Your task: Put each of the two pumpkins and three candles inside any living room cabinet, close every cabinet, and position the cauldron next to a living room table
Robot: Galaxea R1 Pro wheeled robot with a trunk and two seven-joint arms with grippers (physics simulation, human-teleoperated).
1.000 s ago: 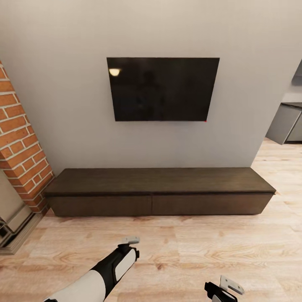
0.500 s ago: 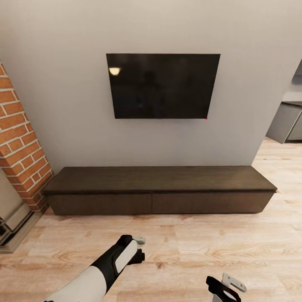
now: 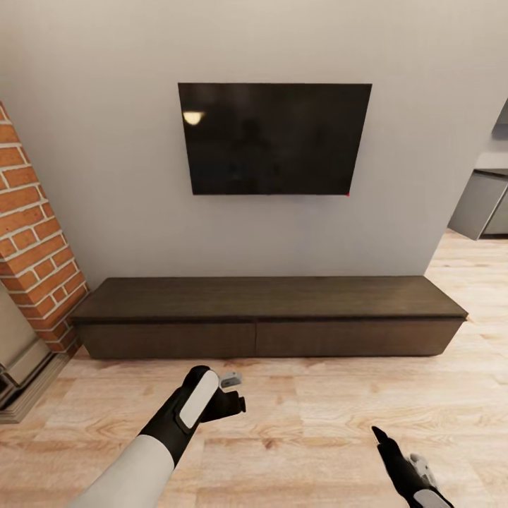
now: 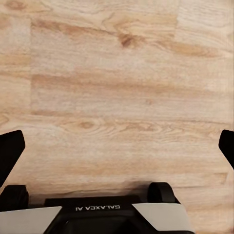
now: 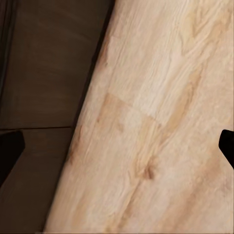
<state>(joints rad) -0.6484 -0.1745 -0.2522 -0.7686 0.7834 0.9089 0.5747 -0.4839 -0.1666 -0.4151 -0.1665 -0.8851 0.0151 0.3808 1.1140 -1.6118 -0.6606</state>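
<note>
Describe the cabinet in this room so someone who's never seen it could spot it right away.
Find the black television on the grey wall. Directly below it, on the wooden floor, sits the cabinet: a long, low, dark-brown console with two flat, handleless fronts, both closed. Unlike the red brick column to its left, it is dark and wide.

- A long, low dark-brown cabinet (image 3: 268,317) stands against a pale grey wall, both drawer fronts shut.
- A black television (image 3: 274,139) hangs on the wall above the cabinet.
- A red brick column (image 3: 32,233) rises beside the cabinet's left end.
- The left hand (image 3: 231,391) hovers over the wooden floor (image 3: 317,423) in front of the cabinet.
- The right hand (image 3: 406,462) is nearer the camera, in front of the cabinet's right half.
</note>
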